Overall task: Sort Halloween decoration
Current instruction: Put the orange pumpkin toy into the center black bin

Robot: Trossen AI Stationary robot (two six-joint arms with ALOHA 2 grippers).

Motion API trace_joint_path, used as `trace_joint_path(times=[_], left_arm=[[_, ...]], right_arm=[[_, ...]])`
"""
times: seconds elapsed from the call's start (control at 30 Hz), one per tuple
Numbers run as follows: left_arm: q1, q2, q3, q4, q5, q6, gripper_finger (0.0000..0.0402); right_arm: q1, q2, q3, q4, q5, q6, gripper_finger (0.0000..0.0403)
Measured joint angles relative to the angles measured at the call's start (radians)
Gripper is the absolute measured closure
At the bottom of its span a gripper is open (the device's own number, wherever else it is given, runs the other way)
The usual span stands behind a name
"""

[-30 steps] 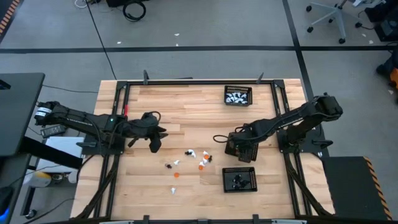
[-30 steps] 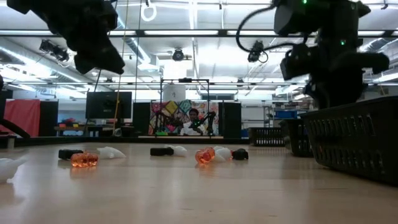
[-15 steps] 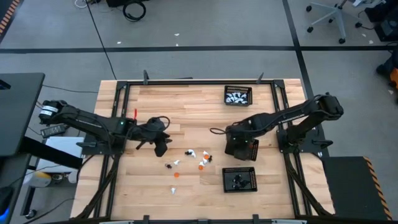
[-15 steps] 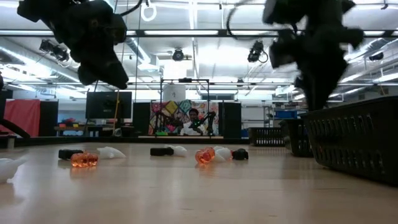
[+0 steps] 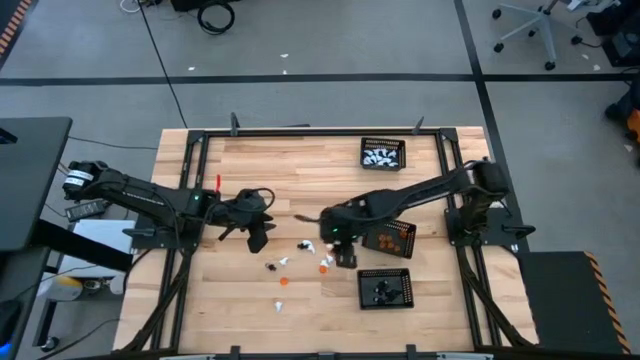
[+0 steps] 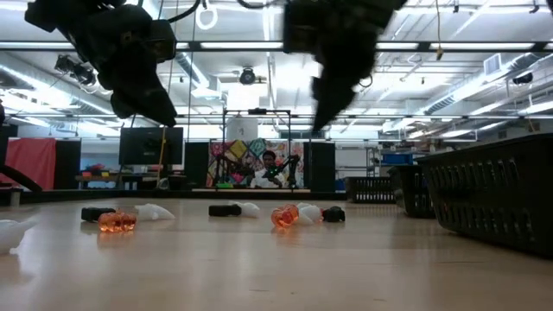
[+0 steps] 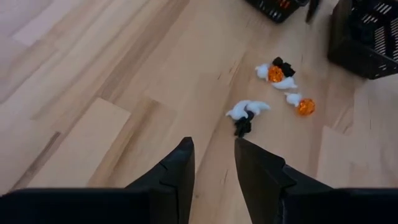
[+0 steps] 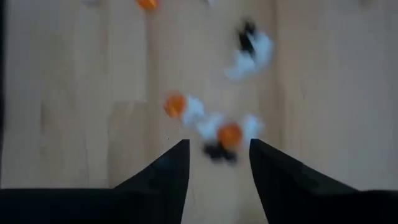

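Halloween decoration [image 5: 322,256] loose mid-table; right gripper [image 5: 338,246] above, fingers apart, empty; left gripper [image 5: 256,238] nearby, apart, empty.

The setting is a robotics laboratory or workshop hall. A wooden desk [image 5: 250,160] sits in a black metal frame [image 5: 190,135] on a grey concrete floor [image 5: 320,40] marked with dark tape lines. Cables [image 5: 215,15] and a wheeled office chair [image 5: 530,25] stand nearby. The low view shows exposed ceiling strip lights [image 6: 251,45], black monitors [image 6: 151,145] and a seated person [image 6: 270,166].
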Motion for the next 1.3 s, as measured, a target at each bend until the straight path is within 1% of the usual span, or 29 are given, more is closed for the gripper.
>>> trace_joint_path(times=[0.13, 0.23, 0.4, 0.6, 0.67, 0.83, 0.93, 1.03, 1.1, 1.2, 1.3], left_arm=[[0.000, 0.000, 0.000, -0.013, 0.026, -0.001, 0.0278], [0.000, -0.005, 0.000, -0.042, 0.031, -0.024, 0.0278], [0.000, -0.052, 0.000, -0.059, 0.025, 0.017, 0.0278], [-0.001, -0.113, 0.000, -0.094, 0.022, 0.066, 0.0278], [-0.001, -0.127, 0.000, -0.119, 0.022, 0.071, 0.0278], [-0.001, -0.130, 0.000, -0.115, 0.021, 0.073, 0.0278], [0.000, -0.130, 0.000, -0.124, 0.011, 0.073, 0.0278], [0.000, -0.130, 0.000, -0.131, 0.008, 0.072, 0.0278], [0.000, -0.130, 0.000, -0.126, 0.006, 0.070, 0.0278], [0.000, -0.130, 0.000, -0.124, 0.005, 0.067, 0.0278], [0.000, -0.130, 0.000, -0.125, 0.004, 0.059, 0.0278]], right_arm=[[0.025, 0.105, 0.135, -0.009, -0.002, -0.085, 0.0212], [0.042, 0.170, 0.204, -0.009, -0.003, -0.122, 0.0192], [0.066, 0.267, 0.260, -0.011, -0.002, -0.157, 0.0167], [0.101, 0.314, 0.267, -0.026, 0.007, -0.202, 0.0170], [0.113, 0.319, 0.267, -0.032, 0.035, -0.237, 0.0173], [0.136, 0.345, 0.260, -0.025, 0.092, -0.342, 0.0179], [0.138, 0.354, 0.254, -0.022, 0.095, -0.367, 0.0184], [0.135, 0.351, 0.236, 0.029, 0.099, -0.389, 0.0192], [0.129, 0.351, 0.231, 0.016, 0.100, -0.402, 0.0198], [0.119, 0.350, 0.200, 0.059, 0.070, -0.408, 0.0208], [0.112, 0.351, 0.173, 0.062, 0.055, -0.408, 0.0216]])
